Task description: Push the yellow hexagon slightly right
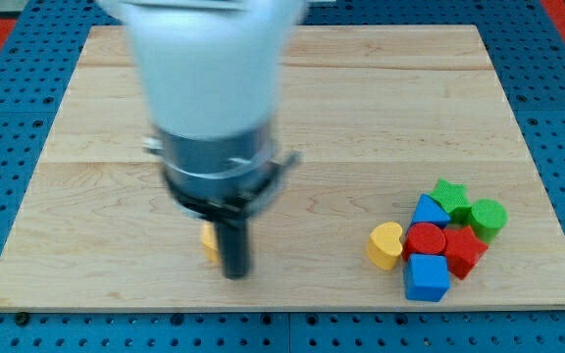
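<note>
A yellow block, the yellow hexagon [208,243], shows only as a small sliver at the left edge of my rod, low on the board; most of it is hidden, so its shape cannot be made out. My tip [234,274] rests on the board right beside it, on its right and slightly below. The arm's white and grey body hangs above and covers the board's upper left.
A cluster sits at the lower right: a yellow heart [385,244], red cylinder [425,238], red star [464,250], blue cube [426,277], another blue block [428,211], green star [448,195] and green cylinder [487,218]. The wooden board [361,118] lies on a blue perforated table.
</note>
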Robot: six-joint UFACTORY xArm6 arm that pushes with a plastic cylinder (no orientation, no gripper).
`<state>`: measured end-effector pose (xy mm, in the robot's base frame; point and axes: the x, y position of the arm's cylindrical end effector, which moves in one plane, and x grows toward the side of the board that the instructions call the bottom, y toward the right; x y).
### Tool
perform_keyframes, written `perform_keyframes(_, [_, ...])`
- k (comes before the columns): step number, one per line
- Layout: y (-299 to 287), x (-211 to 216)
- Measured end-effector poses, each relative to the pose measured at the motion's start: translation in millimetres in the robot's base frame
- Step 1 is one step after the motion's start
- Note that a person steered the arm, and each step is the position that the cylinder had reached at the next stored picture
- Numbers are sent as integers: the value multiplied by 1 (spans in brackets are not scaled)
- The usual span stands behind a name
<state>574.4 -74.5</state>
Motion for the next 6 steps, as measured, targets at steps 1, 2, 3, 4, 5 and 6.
perform_keyframes(1, [-15,-39])
perform_keyframes(2, [-39,-70])
perform_keyframes(3, [-75,-63])
perform_keyframes(4, [-99,-92])
perform_keyframes(5, [-40,-114])
perform_keyframes(6, [-43,-113])
